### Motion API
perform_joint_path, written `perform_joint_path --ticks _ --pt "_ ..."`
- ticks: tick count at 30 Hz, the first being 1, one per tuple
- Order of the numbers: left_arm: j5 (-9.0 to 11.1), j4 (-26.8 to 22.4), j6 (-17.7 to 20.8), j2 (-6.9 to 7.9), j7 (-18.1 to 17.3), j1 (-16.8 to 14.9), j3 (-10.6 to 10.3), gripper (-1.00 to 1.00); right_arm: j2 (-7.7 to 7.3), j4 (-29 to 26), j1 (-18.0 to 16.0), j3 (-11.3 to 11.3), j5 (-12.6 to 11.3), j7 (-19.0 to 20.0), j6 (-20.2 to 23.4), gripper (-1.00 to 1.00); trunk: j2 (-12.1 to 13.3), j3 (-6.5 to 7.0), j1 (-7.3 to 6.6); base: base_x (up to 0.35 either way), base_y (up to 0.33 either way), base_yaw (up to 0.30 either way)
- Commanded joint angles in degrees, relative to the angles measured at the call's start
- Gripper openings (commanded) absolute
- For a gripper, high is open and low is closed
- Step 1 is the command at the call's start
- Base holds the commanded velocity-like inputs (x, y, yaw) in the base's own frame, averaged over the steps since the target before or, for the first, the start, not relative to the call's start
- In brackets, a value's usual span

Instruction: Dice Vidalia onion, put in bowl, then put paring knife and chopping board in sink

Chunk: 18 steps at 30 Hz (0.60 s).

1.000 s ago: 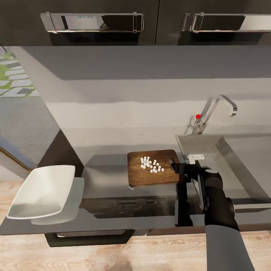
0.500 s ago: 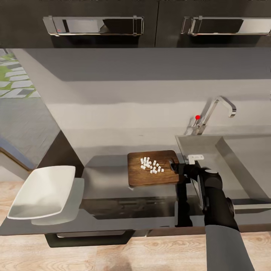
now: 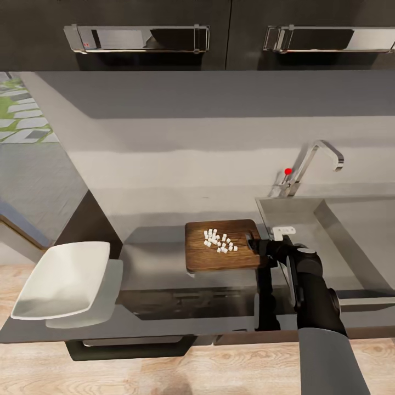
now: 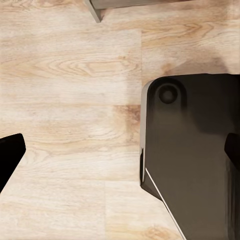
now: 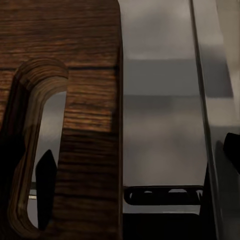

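The right gripper [image 3: 258,245] is wide open to pinch the chopping board [image 3: 222,262] by its slot, one finger poking through, to carry the onion bits [image 3: 219,241] to the bowl [image 3: 63,280].

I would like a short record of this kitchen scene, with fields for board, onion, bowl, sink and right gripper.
board: chopping board on the countertop, slot handle toward the sink
onion: diced onion, pale pieces on the board
bowl: bowl, empty, at the countertop's left end
sink: sink, right of the board
right gripper: right gripper at the board's slot; wide open
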Motion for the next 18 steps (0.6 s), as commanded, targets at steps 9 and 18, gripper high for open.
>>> perform_joint_path --ticks 9,18 --pt "0.58 -0.12 -0.05 0.08 0.20 0.01 -0.49 1.00 0.03 0.36 -0.04 -0.17 0.43 0.46 0.41 1.00 -0.08 -0.09 0.05 0.000 0.000 0.000" --pt "0.58 -0.12 -0.05 0.08 0.20 0.01 -0.49 1.00 0.09 0.36 -0.04 -0.17 0.44 0.45 0.41 1.00 -0.08 -0.09 0.05 0.000 0.000 0.000"
